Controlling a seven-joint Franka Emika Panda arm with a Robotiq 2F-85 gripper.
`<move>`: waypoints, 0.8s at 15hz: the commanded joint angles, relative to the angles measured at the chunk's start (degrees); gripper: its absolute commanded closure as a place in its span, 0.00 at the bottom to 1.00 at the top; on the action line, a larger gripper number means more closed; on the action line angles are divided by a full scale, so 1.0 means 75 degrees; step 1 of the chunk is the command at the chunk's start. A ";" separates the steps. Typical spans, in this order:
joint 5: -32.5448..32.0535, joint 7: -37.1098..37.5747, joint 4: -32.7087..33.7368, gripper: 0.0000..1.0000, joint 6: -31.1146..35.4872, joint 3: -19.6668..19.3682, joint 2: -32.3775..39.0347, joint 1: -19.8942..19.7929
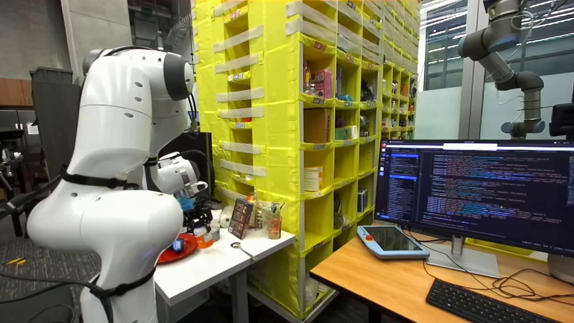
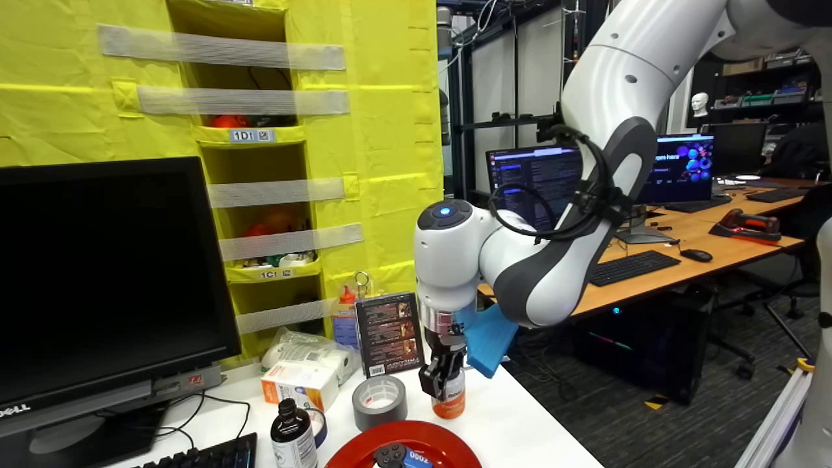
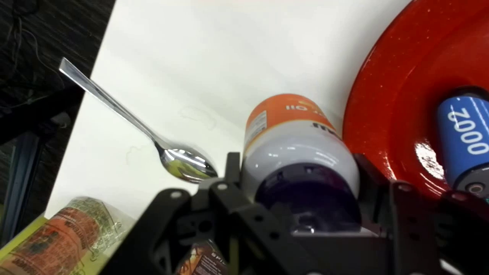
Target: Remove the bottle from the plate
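The bottle (image 3: 294,141) is white and orange with a dark purple cap. It stands upright beside the red plate (image 3: 382,95), over the white table, in both exterior views (image 1: 204,238) (image 2: 450,404). Whether its base touches the table is hard to tell. My gripper (image 3: 298,168) points down over the bottle, with one finger against each side of it; it looks shut on the bottle. The gripper also shows in an exterior view (image 2: 443,382). The plate (image 2: 364,445) holds a blue cylinder marked 0002 (image 3: 464,133) and a dark round-buttoned item (image 2: 390,454).
A spoon (image 3: 187,164) lies near the table edge. A tape roll (image 2: 380,403), a disc case (image 2: 390,335), a box (image 2: 302,383) and a brown bottle (image 2: 292,435) stand around the plate. A wrapped jar (image 1: 273,224) is at the back by the yellow shelf.
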 commanded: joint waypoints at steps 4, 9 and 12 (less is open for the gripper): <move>-0.0017 0.0010 -0.0057 0.56 0.0124 -0.0232 0.0050 0.0060; -0.0243 0.0116 -0.0003 0.01 0.0123 -0.0275 0.0012 0.0192; -0.0395 0.0124 0.0118 0.00 -0.0029 -0.0247 -0.0003 0.0285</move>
